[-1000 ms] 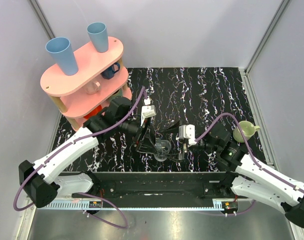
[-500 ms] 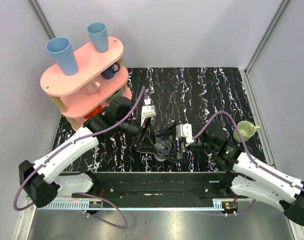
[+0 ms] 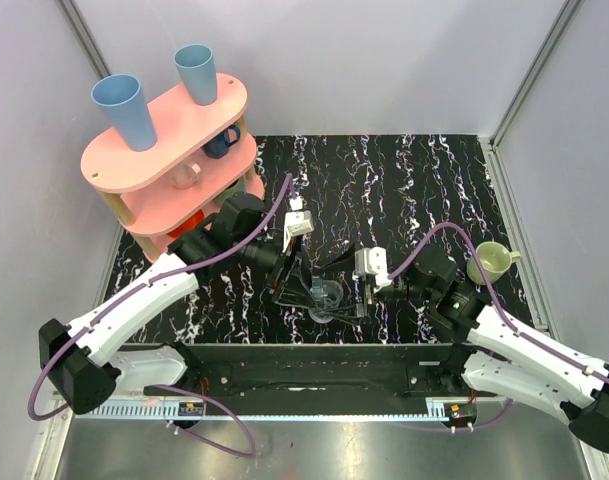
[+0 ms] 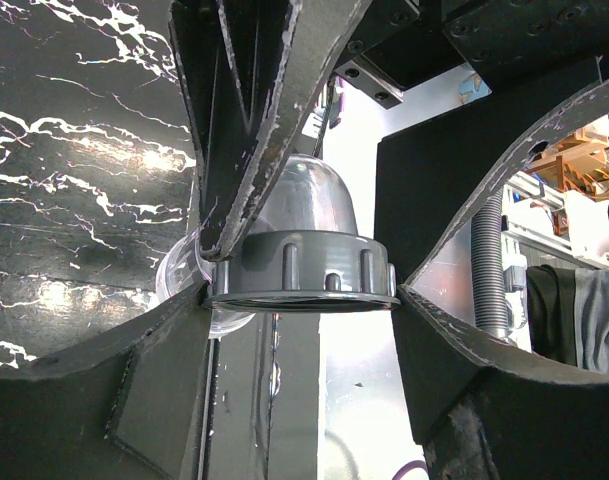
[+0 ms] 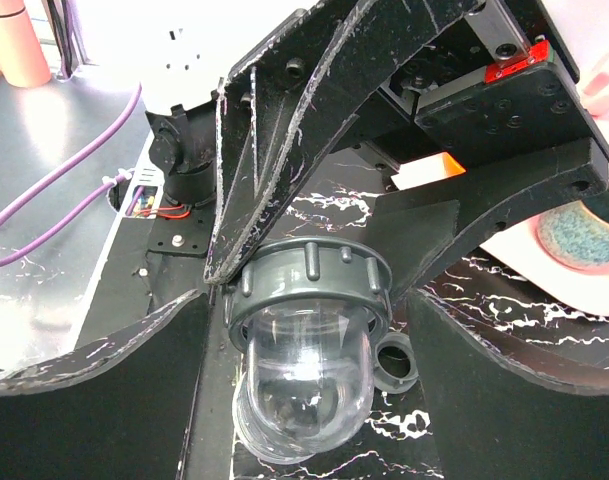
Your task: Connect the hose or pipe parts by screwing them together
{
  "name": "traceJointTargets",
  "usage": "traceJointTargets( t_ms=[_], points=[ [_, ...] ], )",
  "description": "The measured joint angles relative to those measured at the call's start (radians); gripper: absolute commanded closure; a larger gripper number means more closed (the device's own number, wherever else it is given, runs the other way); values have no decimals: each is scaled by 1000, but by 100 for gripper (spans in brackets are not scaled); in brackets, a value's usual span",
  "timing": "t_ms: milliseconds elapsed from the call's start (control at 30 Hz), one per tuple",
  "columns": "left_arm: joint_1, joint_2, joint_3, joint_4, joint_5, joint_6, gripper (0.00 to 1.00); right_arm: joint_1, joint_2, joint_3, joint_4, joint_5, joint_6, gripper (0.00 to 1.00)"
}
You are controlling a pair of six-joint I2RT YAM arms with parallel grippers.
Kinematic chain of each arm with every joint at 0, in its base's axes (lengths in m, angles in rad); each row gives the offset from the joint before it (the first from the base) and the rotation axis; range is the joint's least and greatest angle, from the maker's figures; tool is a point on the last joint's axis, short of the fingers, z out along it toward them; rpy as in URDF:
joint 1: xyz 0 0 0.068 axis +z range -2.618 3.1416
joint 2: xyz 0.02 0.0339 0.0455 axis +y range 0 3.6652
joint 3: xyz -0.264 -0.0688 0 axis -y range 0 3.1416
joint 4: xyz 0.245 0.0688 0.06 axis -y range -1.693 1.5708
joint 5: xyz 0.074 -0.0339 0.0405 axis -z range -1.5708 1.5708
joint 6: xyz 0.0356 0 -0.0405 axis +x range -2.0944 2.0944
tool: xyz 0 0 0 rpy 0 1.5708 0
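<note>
One pipe part, a dark grey ribbed nut [image 4: 302, 270] [image 5: 309, 280], sits on a clear domed elbow [image 5: 299, 380] [image 4: 309, 195]. It hangs just above the mat near the front middle [image 3: 329, 296]. My left gripper [image 4: 302, 300] [image 3: 319, 293] is shut on the nut, a finger pressed against each side of its rim. My right gripper [image 5: 306, 310] [image 3: 349, 297] faces it from the right. It is open, and its jaws straddle the nut and dome with a thin gap on each side. A second pipe part, a short grey coupling [image 5: 396, 360], lies on the mat beside the dome.
A pink three-tier shelf [image 3: 164, 150] stands at the back left and carries two blue cups [image 3: 119, 105] [image 3: 196, 70]. A pale green mug [image 3: 489, 262] sits at the right edge of the black marbled mat [image 3: 404, 190]. Grey walls enclose three sides.
My right gripper has slid left onto the held fitting and its jaws have narrowed around it. The left arm and the nut have stayed put.
</note>
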Motion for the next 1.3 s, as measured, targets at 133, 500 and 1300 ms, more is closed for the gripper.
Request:
traceJointTargets(
  t_ms=[133, 500, 1300],
  points=[
    [0, 0, 0, 0, 0, 0, 100, 0, 2, 0, 0, 0, 2, 23],
    [0, 8, 0, -3, -1, 0, 100, 0, 16, -1, 3, 3, 9, 44],
    [32, -11, 4, 8, -27, -41, 100, 0, 16, -44, 105, 50, 34, 22]
  ],
)
